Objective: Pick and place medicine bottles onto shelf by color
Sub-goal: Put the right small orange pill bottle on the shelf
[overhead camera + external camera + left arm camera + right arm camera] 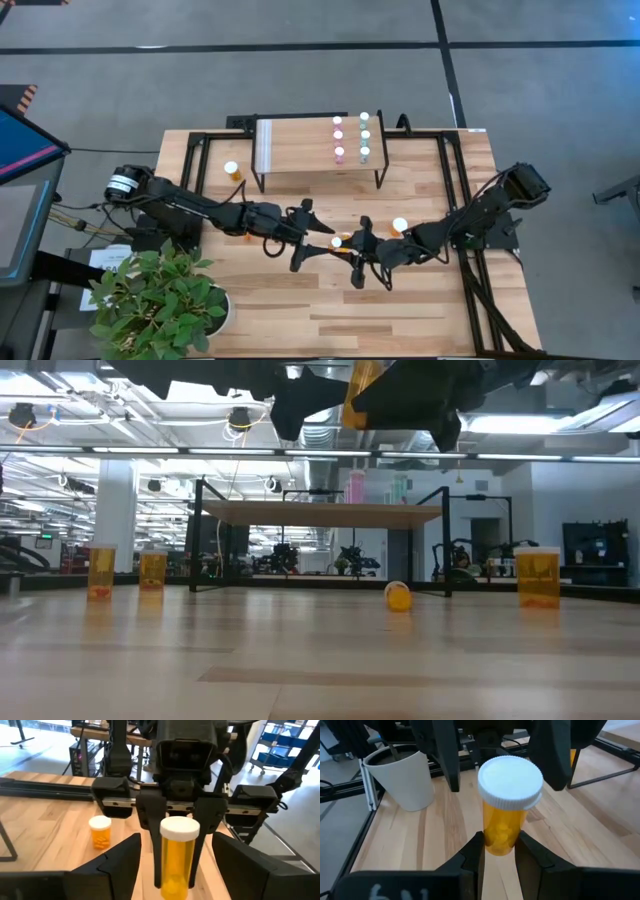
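Right gripper (352, 252): mid-table, in front of the shelf, raised off the surface. Fingers clenched on an orange bottle (509, 807), gripping the lower body; white cap clear above the fingers.
Held bottle: upright, lifted above the tabletop. Seen head-on from the left wrist camera, pinched between the right gripper's two fingers (148, 837). In the low view it hangs at the upper edge, well above the wood.
Left gripper (312, 228): directly facing the right gripper, close to it. Fingers spread wide, released, one on each side of the held bottle; not touching it as far as I can tell.
Shelf (295, 145): far side of the table, centred. White ridged strip (264, 146) at its left end.
On shelf: six small bottles in two columns near the right end. Pink column (338, 137) of three; pale green column (365, 136) of three just beside it.
Loose orange bottles: one (232, 171) on the table left of the shelf; one (400, 227) beside the right arm, in front of the shelf's right end. Both upright in the high view.
Low view: three orange bottles stand on the table, two at left (101, 572) and one at right (538, 577); a small orange one (398, 596) lies on its side in front of the shelf.
Plant (160, 300): white pot, near left corner of the table, beside the left arm.
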